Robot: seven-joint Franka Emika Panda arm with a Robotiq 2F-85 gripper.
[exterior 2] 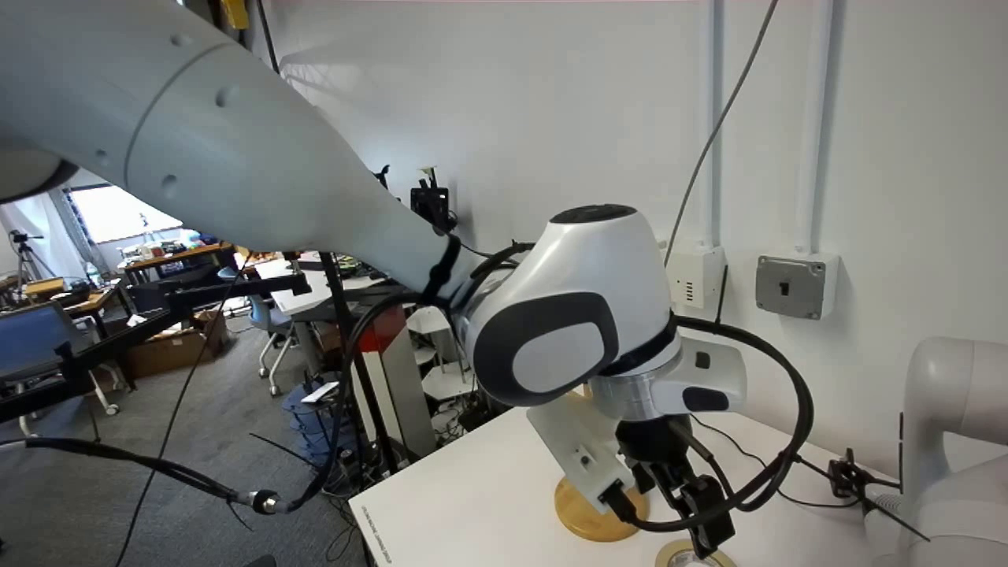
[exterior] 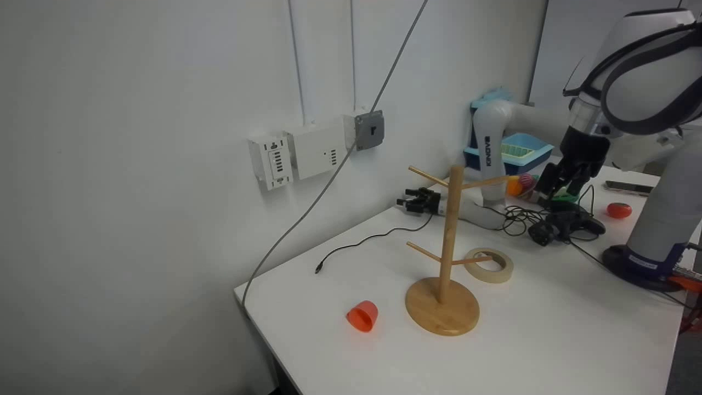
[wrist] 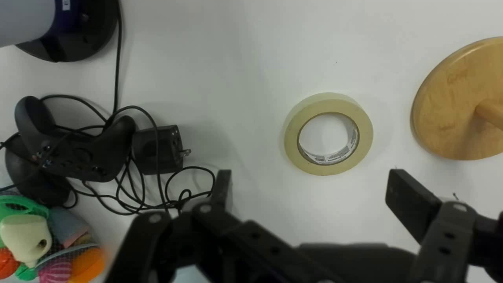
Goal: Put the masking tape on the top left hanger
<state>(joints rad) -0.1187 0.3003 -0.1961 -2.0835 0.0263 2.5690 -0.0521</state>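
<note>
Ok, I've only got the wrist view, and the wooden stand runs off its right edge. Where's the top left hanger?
Observer: In an exterior view, the top left hanger juts out near the top of the post.
Operator: Is it the only peg on that side?
Observer: No, a lower left peg sits beneath it.
Operator: And what's past the stand, on the side away from the masking tape?
Observer: An orange-red cup lies there on its side.
</note>
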